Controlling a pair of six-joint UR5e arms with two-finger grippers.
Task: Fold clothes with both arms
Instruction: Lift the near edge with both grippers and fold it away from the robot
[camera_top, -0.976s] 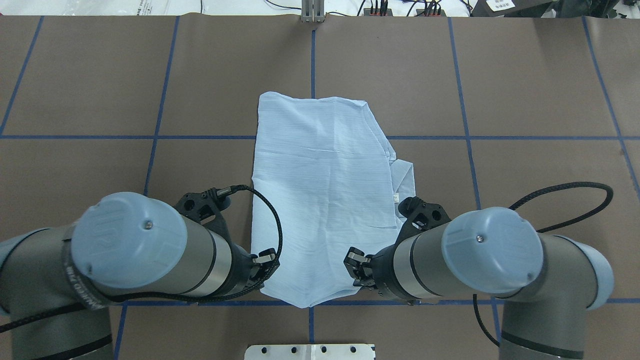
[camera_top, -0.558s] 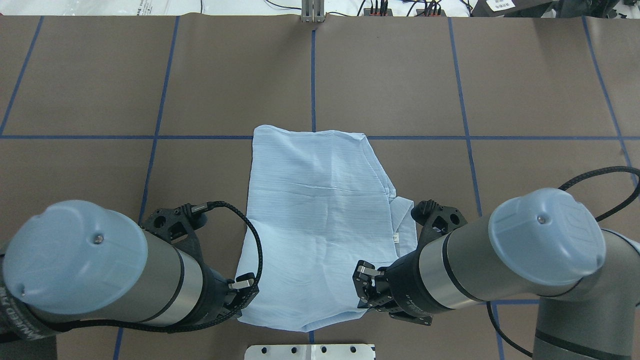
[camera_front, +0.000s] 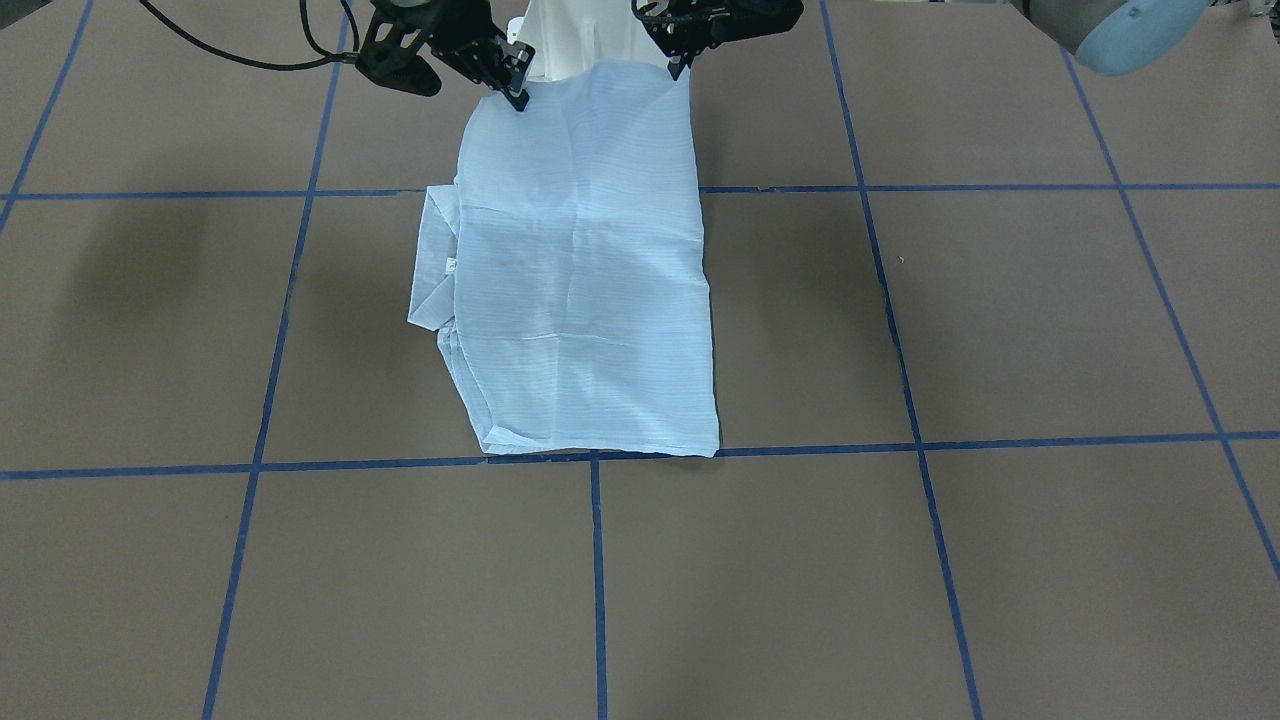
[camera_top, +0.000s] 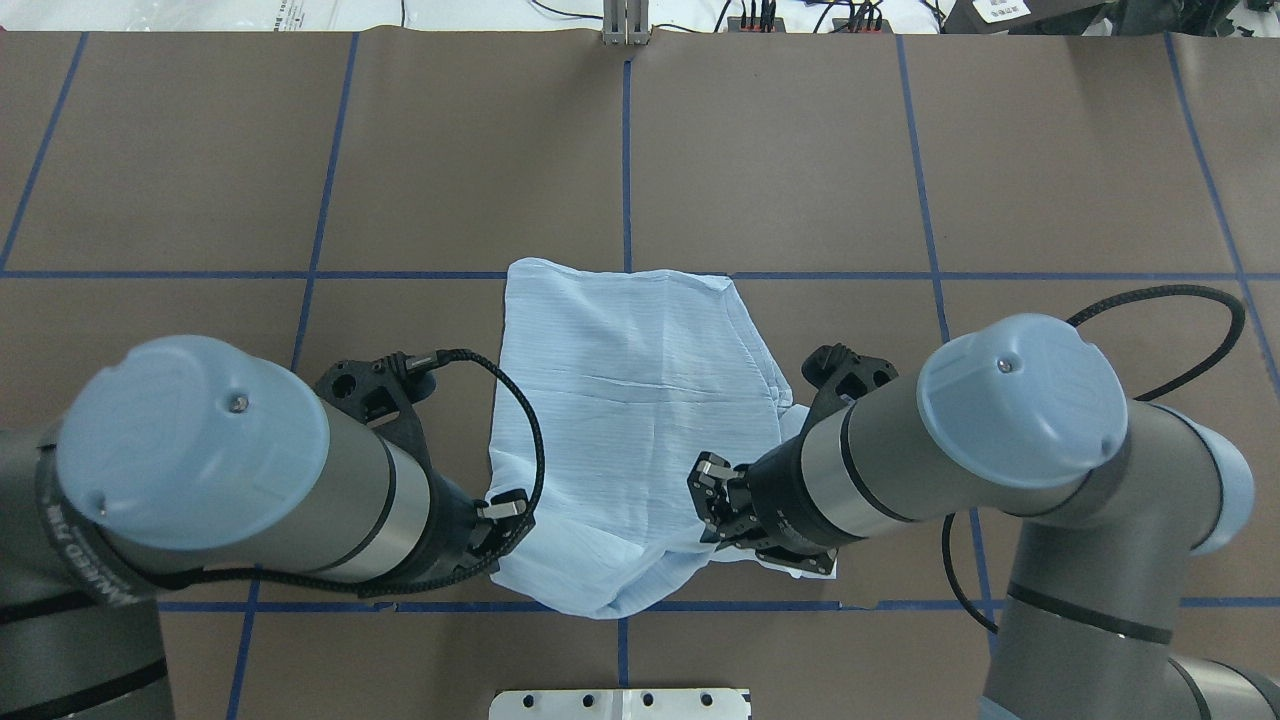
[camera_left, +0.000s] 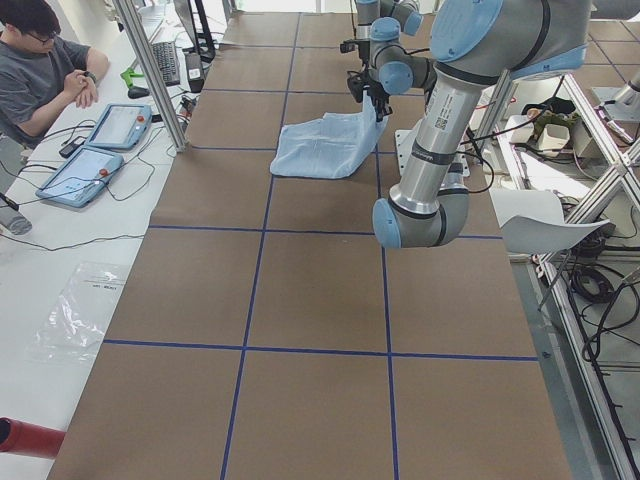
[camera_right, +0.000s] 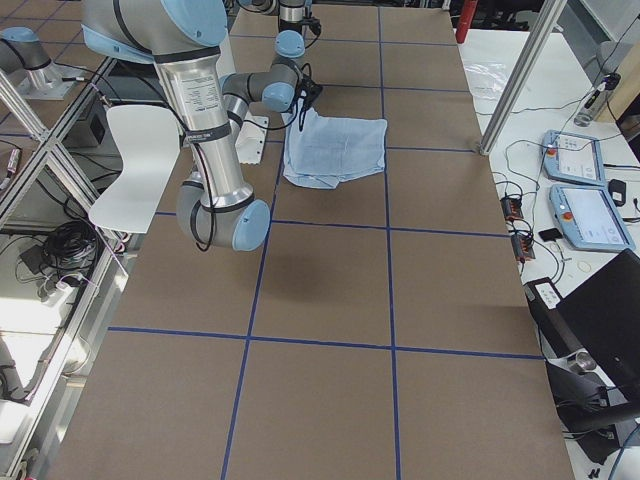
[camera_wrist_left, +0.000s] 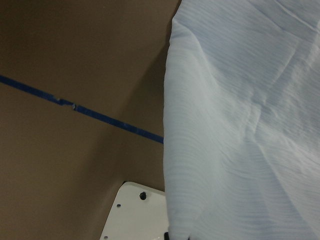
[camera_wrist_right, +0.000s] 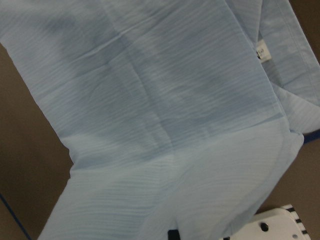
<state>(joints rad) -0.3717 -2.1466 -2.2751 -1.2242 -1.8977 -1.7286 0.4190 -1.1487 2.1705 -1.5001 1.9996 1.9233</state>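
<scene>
Near the robot, left claw (camera_top: 503, 522) and right claw (camera_top: 708, 497) seemingly pinch the shirt (camera_top: 630, 390).

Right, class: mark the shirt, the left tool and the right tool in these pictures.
shirt (camera_top: 630, 400), overhead view, middle of its flat panel
left tool (camera_top: 505, 525), overhead view, midway between its fingertips
right tool (camera_top: 712, 500), overhead view, midway between its fingertips

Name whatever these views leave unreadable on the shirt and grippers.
- Shirt buttons: in no view, under folded cloth.
- Label print: right wrist view, too small.
- Left gripper fingertips: overhead view, behind the gripper body and cloth.
- Right gripper: side views, too small.
</scene>
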